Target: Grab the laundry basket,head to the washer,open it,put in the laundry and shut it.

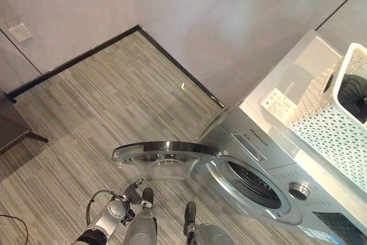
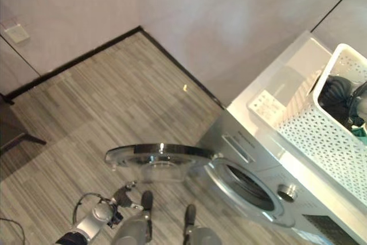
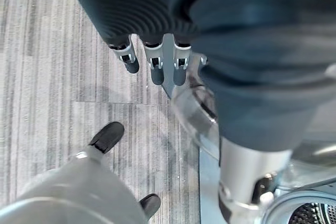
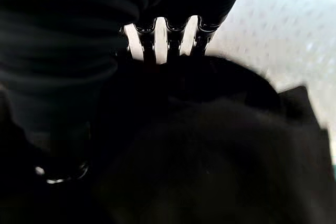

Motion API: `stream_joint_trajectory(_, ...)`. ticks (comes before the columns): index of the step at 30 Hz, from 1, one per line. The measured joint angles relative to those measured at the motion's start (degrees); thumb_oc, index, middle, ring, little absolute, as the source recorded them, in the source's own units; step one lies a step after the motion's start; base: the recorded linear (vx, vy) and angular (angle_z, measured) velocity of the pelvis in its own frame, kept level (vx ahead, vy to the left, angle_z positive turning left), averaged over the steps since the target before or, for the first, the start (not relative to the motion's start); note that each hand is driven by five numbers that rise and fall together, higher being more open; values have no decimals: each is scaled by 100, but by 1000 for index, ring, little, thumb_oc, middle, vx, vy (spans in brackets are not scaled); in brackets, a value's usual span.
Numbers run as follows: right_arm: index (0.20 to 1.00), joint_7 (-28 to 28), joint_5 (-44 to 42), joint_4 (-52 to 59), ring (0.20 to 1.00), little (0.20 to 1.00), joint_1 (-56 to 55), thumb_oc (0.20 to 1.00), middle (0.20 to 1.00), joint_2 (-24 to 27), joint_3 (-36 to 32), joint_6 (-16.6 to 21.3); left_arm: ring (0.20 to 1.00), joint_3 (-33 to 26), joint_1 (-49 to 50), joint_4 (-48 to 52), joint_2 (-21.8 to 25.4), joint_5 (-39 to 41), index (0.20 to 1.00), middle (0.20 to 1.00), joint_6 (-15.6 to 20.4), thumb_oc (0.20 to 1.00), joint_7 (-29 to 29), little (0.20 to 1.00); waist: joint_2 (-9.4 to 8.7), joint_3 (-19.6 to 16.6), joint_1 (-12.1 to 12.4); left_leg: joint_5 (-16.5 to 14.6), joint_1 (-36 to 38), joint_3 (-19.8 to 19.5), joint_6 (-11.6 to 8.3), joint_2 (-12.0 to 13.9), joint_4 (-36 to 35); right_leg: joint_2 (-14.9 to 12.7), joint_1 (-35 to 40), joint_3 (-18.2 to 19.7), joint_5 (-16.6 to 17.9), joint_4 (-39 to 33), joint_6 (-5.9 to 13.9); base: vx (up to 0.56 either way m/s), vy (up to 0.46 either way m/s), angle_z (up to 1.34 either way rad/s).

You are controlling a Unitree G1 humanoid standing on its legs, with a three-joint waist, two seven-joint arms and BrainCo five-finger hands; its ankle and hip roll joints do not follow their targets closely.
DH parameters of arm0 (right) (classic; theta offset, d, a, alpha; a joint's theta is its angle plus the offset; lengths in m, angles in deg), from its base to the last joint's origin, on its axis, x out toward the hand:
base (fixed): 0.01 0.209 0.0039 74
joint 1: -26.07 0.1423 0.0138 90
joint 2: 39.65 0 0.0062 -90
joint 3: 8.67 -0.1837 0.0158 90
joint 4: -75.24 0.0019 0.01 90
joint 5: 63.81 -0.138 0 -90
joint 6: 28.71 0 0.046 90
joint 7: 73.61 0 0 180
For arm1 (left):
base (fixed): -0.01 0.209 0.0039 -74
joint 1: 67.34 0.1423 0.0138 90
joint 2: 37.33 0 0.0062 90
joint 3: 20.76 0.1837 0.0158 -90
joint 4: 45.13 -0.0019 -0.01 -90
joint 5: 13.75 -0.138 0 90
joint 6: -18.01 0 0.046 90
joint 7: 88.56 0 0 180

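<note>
Eye views: the washer [image 1: 287,164] stands with its door [image 1: 163,154] swung open, the white laundry basket [image 2: 321,136] on its top holding dark laundry [image 2: 335,98]. Left wrist view: my left hand [image 3: 152,59] hangs over the floor, fingers straight, holding nothing. Right wrist view: my right hand [image 4: 165,38] is down in the laundry, fingertips buried, so I cannot tell their grip.

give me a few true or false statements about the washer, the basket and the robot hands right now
1. The washer door is swung open. True.
2. The white laundry basket stands on the floor. False: it sits on top of the washer.
3. Dark laundry lies in the basket. True.
4. The washer drum is packed with clothes. False: no clothes show in its opening.
5. The left robot hand grips the door. False: its fingers hang straight over the floor, holding nothing.
6. The right robot hand reaches into the dark laundry. True.
</note>
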Motion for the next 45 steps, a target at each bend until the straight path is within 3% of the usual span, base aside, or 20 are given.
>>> stream_joint_trajectory(12, 1000, -303, 230, -92, 1000, 1000, 50, 1000, 1000, 76, -175, 2, 1000, 17, -6, 248, 83, 218, 1000, 1000, 28, 1000, 0, 1000, 79, 176, 82, 42, -184, -75, -64, 11, -20, 23, -160, -83, 15, -1, -25, -1, -32, 3)
stream_joint_trajectory(13, 548, -341, 231, -70, 548, 548, -74, 548, 548, 82, -339, 2, 1000, 28, -19, 283, 79, 219, 1000, 1000, 29, 1000, 1, 1000, 92, 184, 80, 74, -178, -84, -55, 9, -58, 23, -164, -103, 16, -2, -26, -12, -14, 4)
stream_joint_trajectory(14, 200, -352, 228, -64, 200, 200, -130, 200, 200, 82, -453, 7, 1000, 24, -16, 314, 83, 220, 1000, 1000, 30, 1000, -2, 1000, 94, 186, 79, 79, -178, -93, -55, 7, -66, 23, -164, -114, 16, -2, -26, -17, -2, 4)
stream_joint_trajectory(20, 200, -88, 202, -89, 200, 200, -348, 200, 200, 32, -957, 93, 1000, 22, -159, 329, 73, 223, 1000, 1000, 30, 1000, -15, 1000, 173, 200, 65, 101, -167, -89, -52, 7, -68, 22, -158, -112, 27, -1, -37, 0, 0, 0)
stream_joint_trajectory(25, 200, 470, -28, -326, 200, 200, -867, 200, 200, -319, -2364, 130, 1000, -91, -159, 319, 67, 391, 1000, 1000, 30, 1000, -61, 1000, 345, 143, 18, 111, 35, -33, -37, 9, -117, 19, -5, -33, 30, -1, -42, 11, -1, -4)
stream_joint_trajectory(30, 200, 1219, -559, -508, 200, 200, -1053, 200, 200, -517, -3348, 157, 1000, -99, -176, 114, 24, 390, 1000, 1000, 31, 1000, -108, 1000, 501, 58, -150, 114, 163, -23, -33, 13, -149, 29, 104, -28, 29, -2, -44, 30, -17, -3)
stream_joint_trajectory(35, 200, 2206, -1273, -835, 200, 200, -679, 200, 200, -533, -3797, 258, 1000, -105, -218, 97, 3, 388, 1000, 1000, 37, 1000, -118, 1000, 585, -47, -204, 111, 335, -26, -34, 30, -168, 48, 267, -24, 24, -3, -49, 31, -18, 0)
stream_joint_trajectory(40, 200, 2789, -1770, -1000, 200, 200, 61, 200, 200, -589, -3814, 355, 1000, -66, -227, 85, -29, 383, 1000, 1000, 51, 1000, -149, 1000, 569, -190, -219, 109, 458, -17, -35, 45, -179, 56, 381, -10, 22, -4, -55, 25, -5, -1)
stream_joint_trajectory(45, 200, 3457, -1935, -595, 200, 200, 559, 200, 200, -593, -3819, 694, 1000, -88, -144, 81, -28, 383, 1000, 1000, 65, 1000, -320, 1000, 394, -451, -194, 123, 630, -8, -61, 60, -267, 72, 505, 16, -1, -6, -84, 16, 2, -1)
